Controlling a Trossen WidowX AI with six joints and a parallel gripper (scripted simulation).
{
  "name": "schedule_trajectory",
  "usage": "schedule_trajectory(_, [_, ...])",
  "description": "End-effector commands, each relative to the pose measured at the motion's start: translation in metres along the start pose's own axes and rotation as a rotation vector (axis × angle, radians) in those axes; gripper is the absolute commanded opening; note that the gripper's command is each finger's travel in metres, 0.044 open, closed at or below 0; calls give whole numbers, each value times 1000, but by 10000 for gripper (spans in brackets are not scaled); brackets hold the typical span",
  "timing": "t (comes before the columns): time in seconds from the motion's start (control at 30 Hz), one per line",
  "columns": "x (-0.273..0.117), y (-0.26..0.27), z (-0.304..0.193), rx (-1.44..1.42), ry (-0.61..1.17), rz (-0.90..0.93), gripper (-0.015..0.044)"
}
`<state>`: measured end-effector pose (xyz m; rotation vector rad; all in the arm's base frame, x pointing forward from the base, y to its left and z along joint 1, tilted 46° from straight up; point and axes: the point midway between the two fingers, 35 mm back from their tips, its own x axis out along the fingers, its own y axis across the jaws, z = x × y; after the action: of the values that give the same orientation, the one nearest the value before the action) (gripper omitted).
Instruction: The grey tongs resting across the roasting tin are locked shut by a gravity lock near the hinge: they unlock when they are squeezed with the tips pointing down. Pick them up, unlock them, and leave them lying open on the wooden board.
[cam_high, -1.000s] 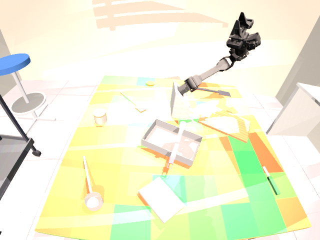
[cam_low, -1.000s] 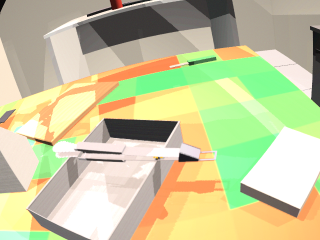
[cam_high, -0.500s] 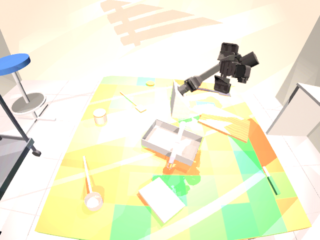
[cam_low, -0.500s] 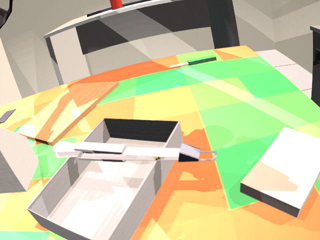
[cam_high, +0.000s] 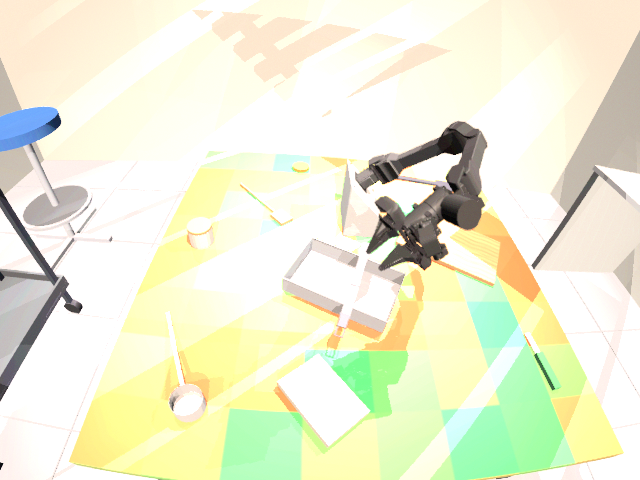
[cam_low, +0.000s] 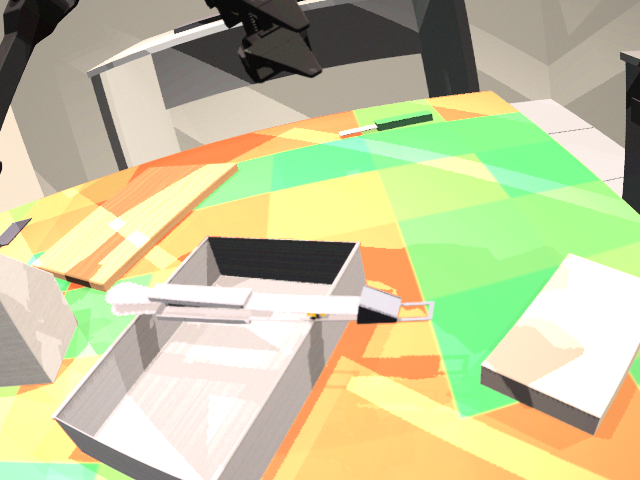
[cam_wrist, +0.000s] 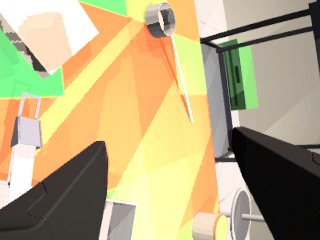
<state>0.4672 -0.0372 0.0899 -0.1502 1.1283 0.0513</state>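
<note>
The grey tongs lie across the roasting tin, their two arms close together. The scalloped tips stick out past the tin's far side in the top view. The hinge block and wire loop stick out past its near side. The wooden board lies flat beside the tin. My gripper is open and empty, in the air above the table, with its fingers apart. It does not touch the tongs.
A grey upright block stands by the tongs' tips. A white slab lies beyond the hinge end. A ladle, a jar, a spatula and a green-handled knife lie farther out.
</note>
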Motion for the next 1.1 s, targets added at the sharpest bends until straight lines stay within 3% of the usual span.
schedule_trajectory(0.0, [31, 43, -26, 81, 174, 136, 260])
schedule_trajectory(0.23, [70, 121, -88, 280, 598, 318, 260])
schedule_trajectory(1.07, [81, 133, -94, 287, 610, 321, 260])
